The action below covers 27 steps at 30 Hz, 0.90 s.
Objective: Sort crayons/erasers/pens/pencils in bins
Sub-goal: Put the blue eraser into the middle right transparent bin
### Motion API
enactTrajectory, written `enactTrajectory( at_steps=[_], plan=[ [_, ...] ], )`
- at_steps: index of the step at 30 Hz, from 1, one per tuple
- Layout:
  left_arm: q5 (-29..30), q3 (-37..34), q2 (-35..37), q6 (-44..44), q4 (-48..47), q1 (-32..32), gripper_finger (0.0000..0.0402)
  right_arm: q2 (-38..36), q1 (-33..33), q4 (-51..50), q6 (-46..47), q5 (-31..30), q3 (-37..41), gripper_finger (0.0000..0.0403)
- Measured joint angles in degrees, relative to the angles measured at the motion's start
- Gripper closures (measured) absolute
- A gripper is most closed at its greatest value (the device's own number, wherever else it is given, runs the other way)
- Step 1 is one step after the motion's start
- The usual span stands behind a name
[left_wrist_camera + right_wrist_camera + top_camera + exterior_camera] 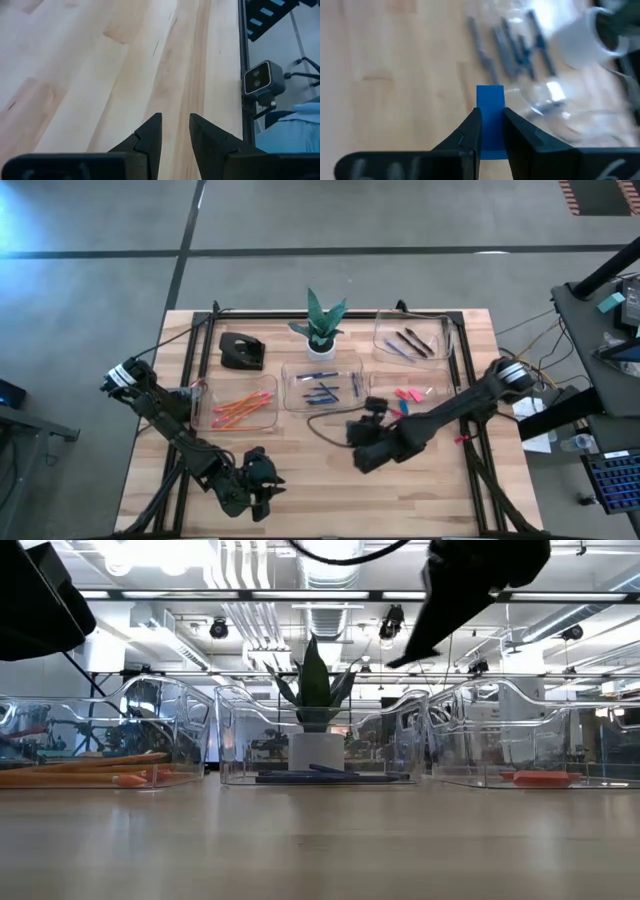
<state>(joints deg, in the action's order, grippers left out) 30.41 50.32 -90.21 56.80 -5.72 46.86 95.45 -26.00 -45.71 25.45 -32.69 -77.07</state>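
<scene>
A wooden tabletop (pixel 320 470) seen from above, with two dark robot arms reaching over it. The right gripper (pixel 492 131) hangs above the middle of the tabletop, just in front of the centre bin (pixel 321 383), its jaws closed on a blue eraser (pixel 490 120) — a small flat block pinched between the two dark fingers. Four clear plastic bins sit in the far half of the tabletop. The left bin (pixel 236 404) holds orange pencils (pixel 240 406). The centre bin holds blue pens (pixel 325 389). The far right bin (pixel 410 340) holds dark pens (pixel 412 343). The near right bin (pixel 402 393) holds pink erasers (pixel 408 394). Behind the centre bin stands a green plant in a white pot (pixel 321 325), and to its left lies a black desk object (pixel 241 351). The left gripper (pixel 175 131) waits low over the near left part of the tabletop — its jaws stand slightly apart with bare wood showing between them, holding nothing.
</scene>
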Motion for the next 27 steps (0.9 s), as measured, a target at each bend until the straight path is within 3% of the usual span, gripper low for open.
enactTrajectory(
  at_steps=[9, 27],
  plan=[
    [0.38, 0.23, 0.00, -0.14, 1.00, -0.12, 0.0317, -12.67, 0.29, -6.25, 5.03, -6.36, 8.67, 0.0346],
    [0.60, 0.01, 0.00, -0.18, 1.24, -1.56, 0.0317, -37.06, 1.18, -5.16, 24.11, -5.85, 34.56, 0.0346]
  ],
)
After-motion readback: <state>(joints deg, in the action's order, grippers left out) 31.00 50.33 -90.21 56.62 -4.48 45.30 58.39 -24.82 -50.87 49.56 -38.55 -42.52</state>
